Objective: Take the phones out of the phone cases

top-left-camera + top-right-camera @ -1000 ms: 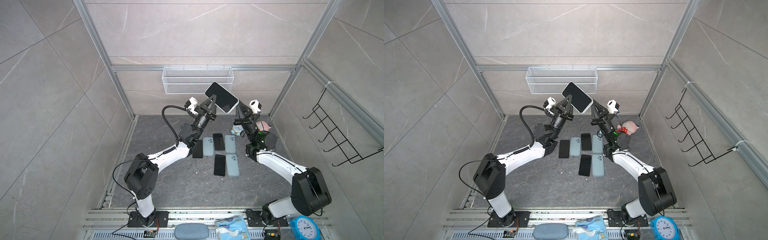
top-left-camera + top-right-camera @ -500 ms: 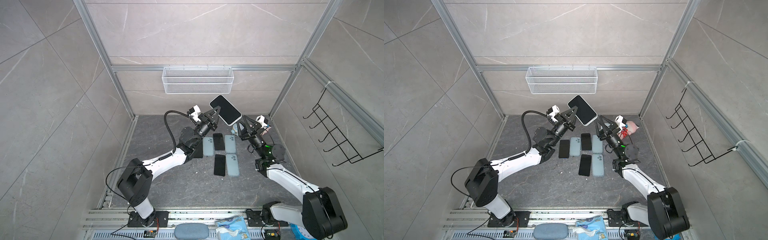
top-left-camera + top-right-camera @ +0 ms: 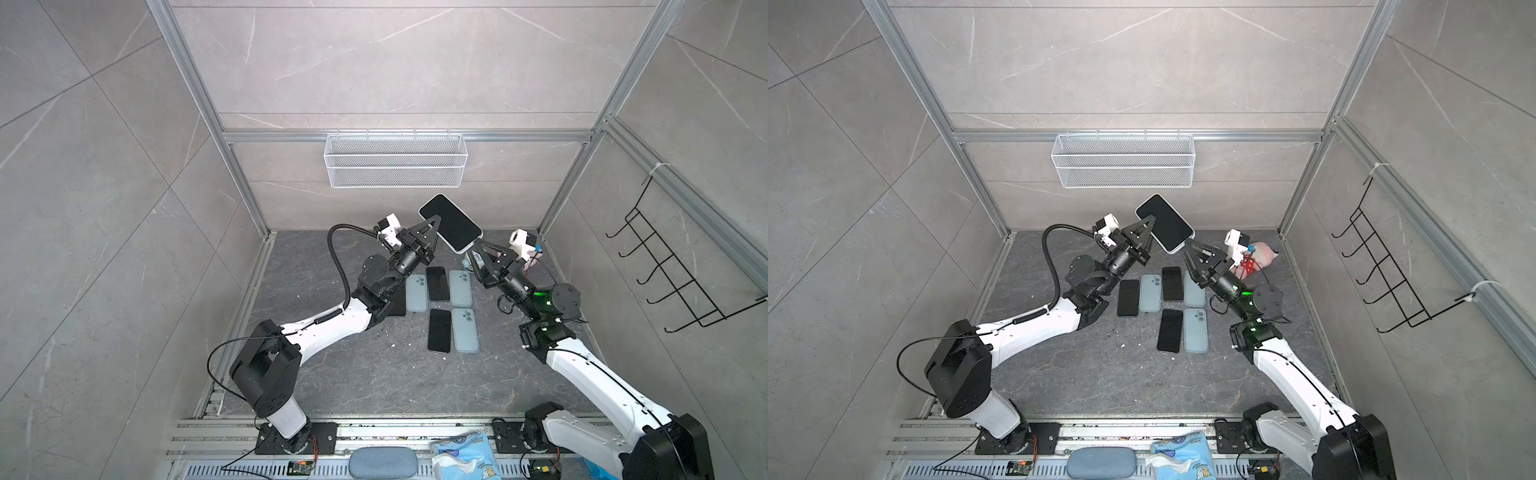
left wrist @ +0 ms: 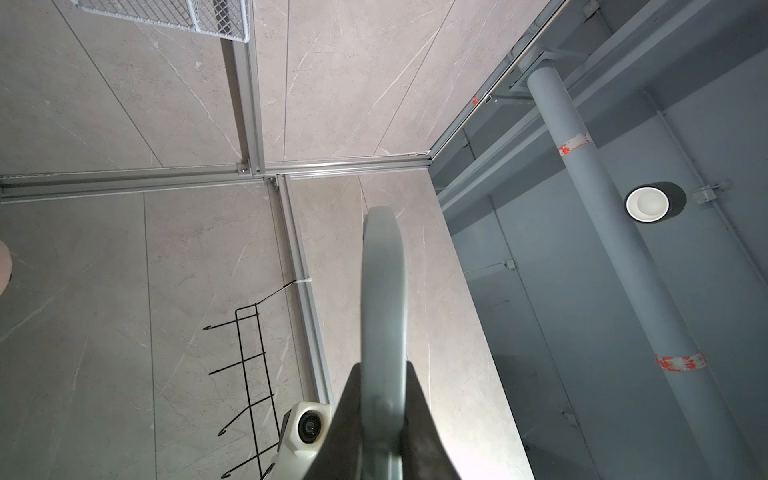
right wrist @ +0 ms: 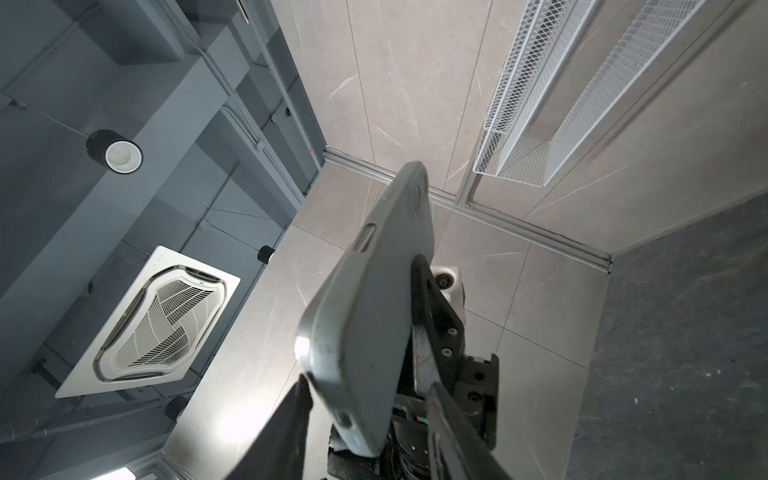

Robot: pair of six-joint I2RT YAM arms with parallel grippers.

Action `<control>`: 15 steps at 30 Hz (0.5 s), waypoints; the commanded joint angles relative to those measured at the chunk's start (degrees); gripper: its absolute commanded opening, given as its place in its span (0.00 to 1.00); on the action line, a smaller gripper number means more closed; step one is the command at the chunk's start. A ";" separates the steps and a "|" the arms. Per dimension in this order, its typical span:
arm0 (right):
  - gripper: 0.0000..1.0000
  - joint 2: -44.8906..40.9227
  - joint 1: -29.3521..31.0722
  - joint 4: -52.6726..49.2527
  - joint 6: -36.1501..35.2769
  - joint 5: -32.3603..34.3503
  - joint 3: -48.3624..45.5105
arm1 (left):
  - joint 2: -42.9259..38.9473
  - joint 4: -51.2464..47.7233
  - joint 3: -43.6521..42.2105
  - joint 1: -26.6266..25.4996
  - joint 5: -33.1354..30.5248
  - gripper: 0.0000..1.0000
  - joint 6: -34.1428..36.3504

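Colour reference:

- Phone [image 3: 451,222]: black screen.
- Phone case [image 5: 365,311]: plain matt grey-blue; its rim shows near white in both top views.
- Left end effector [image 3: 435,220] and right end effector [image 3: 478,248]: black.
- Arm links [image 3: 332,328]: white, with black joints; a green light [image 3: 540,297] glows on the right arm.
- Bench [image 3: 374,374]: dark grey stone pattern with faint pale veins and white specks.
- Flat phones [image 3: 1172,284]: three with black faces.
- Flat pieces with camera cut-outs [image 3: 1196,330]: three, pale blue-grey.
- Walls [image 3: 124,208]: light grey tiles with thin white veins.
- Basket [image 3: 395,162]: white mesh.
- Hook rack [image 3: 673,270]: black wire.
- Toy [image 3: 1262,255]: pink, with red beside it.
- Packet [image 3: 1183,451]: blue and white.
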 commanded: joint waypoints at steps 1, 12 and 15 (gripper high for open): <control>0.46 0.28 0.52 -0.15 -1.74 -0.78 0.62 | -1.89 5.60 0.82 -0.34 -0.17 0.00 -0.66; 0.38 1.58 1.26 0.36 -1.70 -0.62 0.29 | -1.51 6.78 0.83 -0.50 -0.26 0.00 -0.86; 0.37 1.78 1.34 0.58 -1.69 -0.41 -0.16 | -1.56 6.81 1.03 -0.59 -0.17 0.00 -0.64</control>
